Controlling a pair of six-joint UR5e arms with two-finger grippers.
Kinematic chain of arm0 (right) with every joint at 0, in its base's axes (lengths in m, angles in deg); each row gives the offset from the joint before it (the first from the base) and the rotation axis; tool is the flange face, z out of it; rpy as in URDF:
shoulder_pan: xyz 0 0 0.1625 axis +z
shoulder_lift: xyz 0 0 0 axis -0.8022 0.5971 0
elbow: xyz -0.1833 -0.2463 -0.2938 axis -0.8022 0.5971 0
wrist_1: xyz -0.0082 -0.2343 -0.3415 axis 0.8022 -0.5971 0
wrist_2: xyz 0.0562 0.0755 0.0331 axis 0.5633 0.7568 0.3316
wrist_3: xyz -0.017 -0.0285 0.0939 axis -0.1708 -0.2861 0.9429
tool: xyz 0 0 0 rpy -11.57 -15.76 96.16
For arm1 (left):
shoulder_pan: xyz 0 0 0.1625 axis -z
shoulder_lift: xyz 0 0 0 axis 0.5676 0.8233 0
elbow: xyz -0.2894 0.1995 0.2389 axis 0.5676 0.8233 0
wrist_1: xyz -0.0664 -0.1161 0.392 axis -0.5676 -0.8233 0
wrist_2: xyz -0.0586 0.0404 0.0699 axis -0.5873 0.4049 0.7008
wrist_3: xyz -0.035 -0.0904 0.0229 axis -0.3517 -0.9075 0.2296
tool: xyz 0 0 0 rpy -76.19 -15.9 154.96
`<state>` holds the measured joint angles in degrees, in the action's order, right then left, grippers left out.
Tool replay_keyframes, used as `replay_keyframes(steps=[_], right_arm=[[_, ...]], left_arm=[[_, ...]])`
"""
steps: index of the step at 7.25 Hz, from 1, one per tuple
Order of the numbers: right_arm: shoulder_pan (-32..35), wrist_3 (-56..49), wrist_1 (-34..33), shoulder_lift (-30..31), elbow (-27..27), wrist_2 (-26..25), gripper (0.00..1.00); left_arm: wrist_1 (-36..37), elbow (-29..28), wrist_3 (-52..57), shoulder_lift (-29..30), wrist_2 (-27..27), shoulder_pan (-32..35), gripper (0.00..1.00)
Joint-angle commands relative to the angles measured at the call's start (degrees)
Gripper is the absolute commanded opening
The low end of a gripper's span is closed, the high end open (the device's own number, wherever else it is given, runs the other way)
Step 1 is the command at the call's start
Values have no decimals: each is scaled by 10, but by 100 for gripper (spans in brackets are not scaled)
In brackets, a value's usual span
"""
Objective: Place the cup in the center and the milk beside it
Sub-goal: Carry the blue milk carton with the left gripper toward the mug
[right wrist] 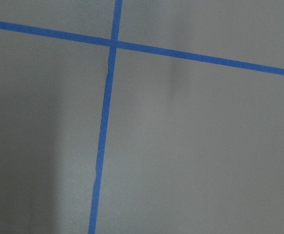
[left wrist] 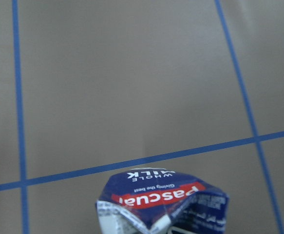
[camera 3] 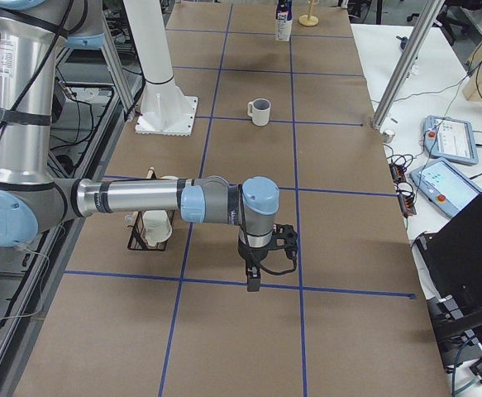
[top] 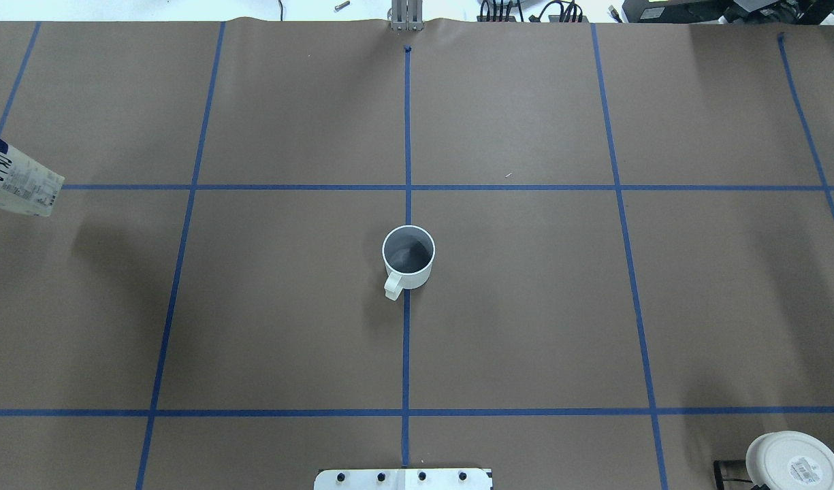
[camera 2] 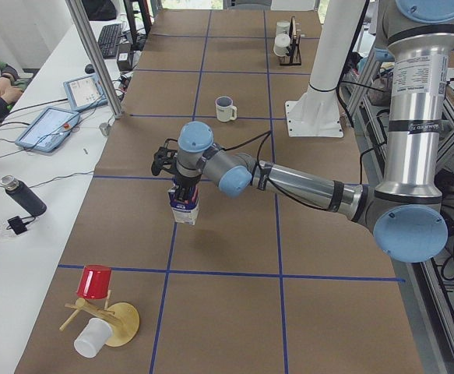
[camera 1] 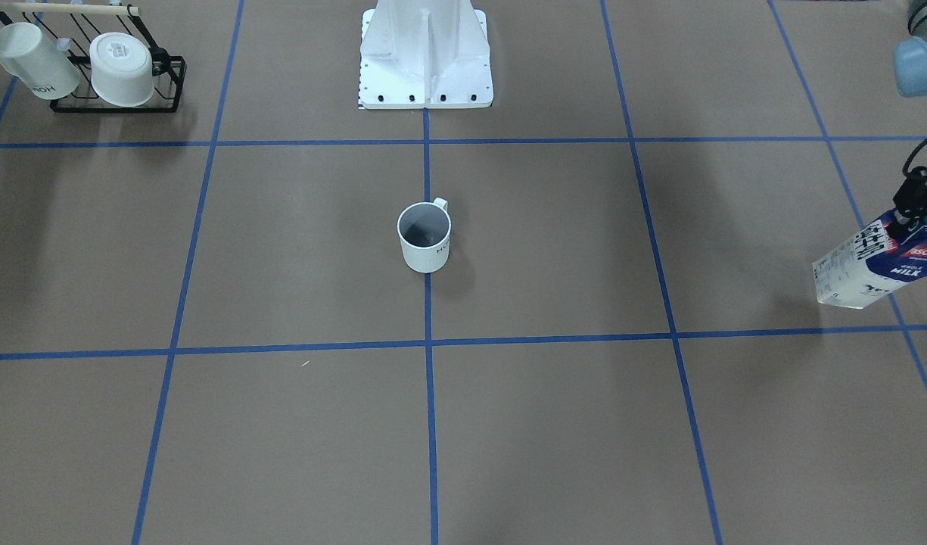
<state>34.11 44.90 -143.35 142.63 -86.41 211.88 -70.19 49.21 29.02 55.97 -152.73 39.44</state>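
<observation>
The cup [camera 1: 424,236] stands upright on the center [top: 406,327], on the blue tape line, its handle towards the robot's base; it also shows in the overhead view [top: 408,257]. My left gripper [camera 1: 913,216] is shut on the top of the milk [camera 1: 879,265] and holds it tilted above the board at the far left. The milk also shows in the overhead view [top: 15,177] and the left wrist view [left wrist: 163,204]. My right gripper [camera 3: 253,277] hangs low over the board near a tape crossing, far from the cup. I cannot tell if it is open or shut.
A black rack [camera 1: 168,83] with two white cups [camera 1: 119,68] stands at the robot's right. The white robot base [camera 1: 425,60] is behind the cup. A wooden stand with a red cup [camera 2: 94,280] sits at the left end.
</observation>
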Motion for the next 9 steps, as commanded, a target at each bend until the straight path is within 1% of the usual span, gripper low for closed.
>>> replay_keyframes(steps=[1, 2, 3, 4, 5, 6, 7, 8, 9], right_arm=[[1, 0, 0, 1, 1, 0, 100], [0, 0, 0, 1, 3, 0, 100], [1, 0, 0, 1, 3, -2, 100], [0, 0, 1, 1, 7, -1, 100], [0, 0, 1, 1, 7, -1, 100], [0, 0, 1, 1, 8, -1, 100], [0, 0, 1, 1, 11, 0, 100], [0, 1, 1, 1, 11, 0, 100], [0, 1, 1, 1, 11, 1, 100]], left_arm=[[4, 63, -166, 25, 6, -82, 0], [6, 85, -233, 40, 35, -131, 0], [66, 109, -281, 81, 62, -173, 0], [177, 136, -291, 148, 104, -208, 0], [280, 148, -317, 213, 159, -258, 0], [314, 143, -368, 262, 190, -307, 0], [317, 132, -410, 288, 205, -340, 0], [317, 104, -440, 326, 227, -361, 0], [317, 80, -452, 350, 251, -381, 0]])
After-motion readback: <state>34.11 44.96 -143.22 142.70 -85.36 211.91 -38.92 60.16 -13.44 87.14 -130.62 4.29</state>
